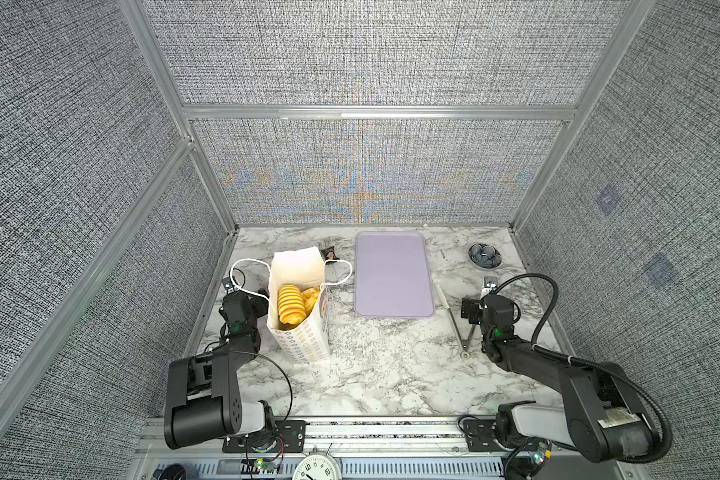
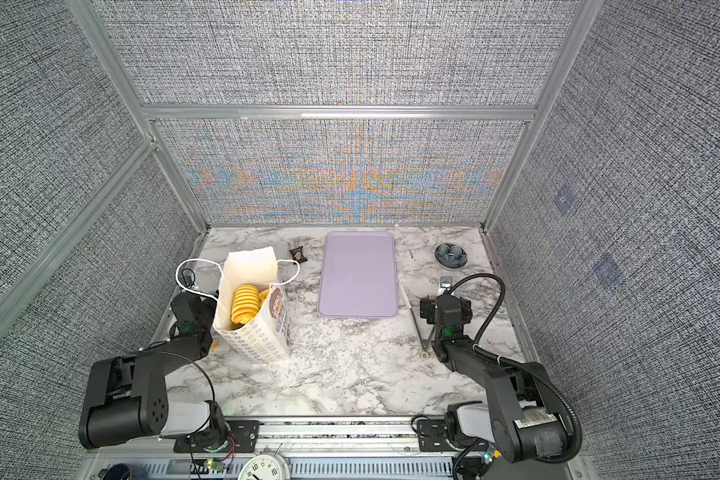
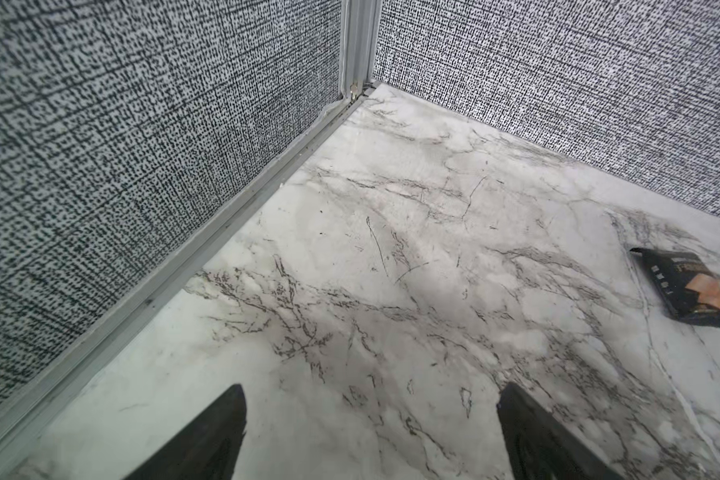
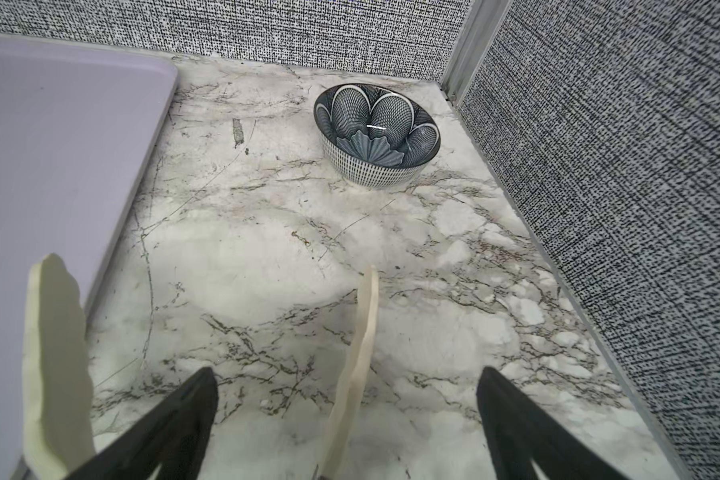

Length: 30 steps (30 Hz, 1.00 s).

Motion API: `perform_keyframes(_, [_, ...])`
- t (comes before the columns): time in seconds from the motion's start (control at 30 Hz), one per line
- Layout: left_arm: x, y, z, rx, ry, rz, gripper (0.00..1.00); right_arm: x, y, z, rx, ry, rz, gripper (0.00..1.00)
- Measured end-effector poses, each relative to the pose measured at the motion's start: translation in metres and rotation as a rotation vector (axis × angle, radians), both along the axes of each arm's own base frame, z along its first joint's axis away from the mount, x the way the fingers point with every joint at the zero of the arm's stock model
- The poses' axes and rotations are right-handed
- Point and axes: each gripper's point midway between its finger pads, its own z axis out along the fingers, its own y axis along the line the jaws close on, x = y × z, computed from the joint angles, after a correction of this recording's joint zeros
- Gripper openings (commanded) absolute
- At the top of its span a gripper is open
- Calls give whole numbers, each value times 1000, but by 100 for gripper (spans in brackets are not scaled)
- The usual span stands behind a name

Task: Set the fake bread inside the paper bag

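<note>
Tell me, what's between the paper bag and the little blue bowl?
The lavender tray lies between the paper bag and the bowl, shown in both top views.

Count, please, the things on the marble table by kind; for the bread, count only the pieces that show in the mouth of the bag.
paper bag: 1
bread showing in the bag: 2 (more may lie hidden below)
tray: 1
tongs: 1
bowl: 1
snack packet: 1
Total: 7
</note>
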Motion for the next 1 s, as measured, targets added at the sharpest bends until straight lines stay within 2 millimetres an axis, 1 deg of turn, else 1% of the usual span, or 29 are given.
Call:
perform_keyframes(0.07, [1, -3, 4, 8, -25, -10, 96, 1, 2, 0, 2, -23, 11, 99])
perform_keyframes(0.17, [1, -6, 6, 22, -46, -24, 98, 7, 6, 2, 11, -70, 33, 99])
perform_keyframes(0.23, [2, -9, 9, 32, -56, -36, 98, 9, 8, -5, 8, -77, 44, 99])
perform_keyframes(0.37, [4, -15, 14, 56, -80, -63, 98, 6, 11, -30, 0, -59, 68, 99])
perform_keyframes(0.4, [4, -16, 14, 57, -81, -67, 98, 6, 11, -31, 1, -58, 71, 99])
perform_keyframes(0.53, [4, -20, 15, 64, -96, -87, 98, 22, 15, -5, 11, -142, 80, 99])
perform_keyframes(0.67, [7, -31, 14, 89, -102, -131, 98, 35, 21, 4, 20, -147, 114, 99])
perform_keyframes(0.83, [11, -45, 3, 126, -92, -187, 98, 36, 20, -2, 26, -113, 122, 99])
perform_keyframes(0.93, [9, -46, -11, 136, -77, -193, 98, 36, 22, -3, 30, -109, 133, 99])
perform_keyframes(1.0, [9, -47, -12, 144, -76, -198, 98, 36, 23, -4, 32, -106, 138, 99])
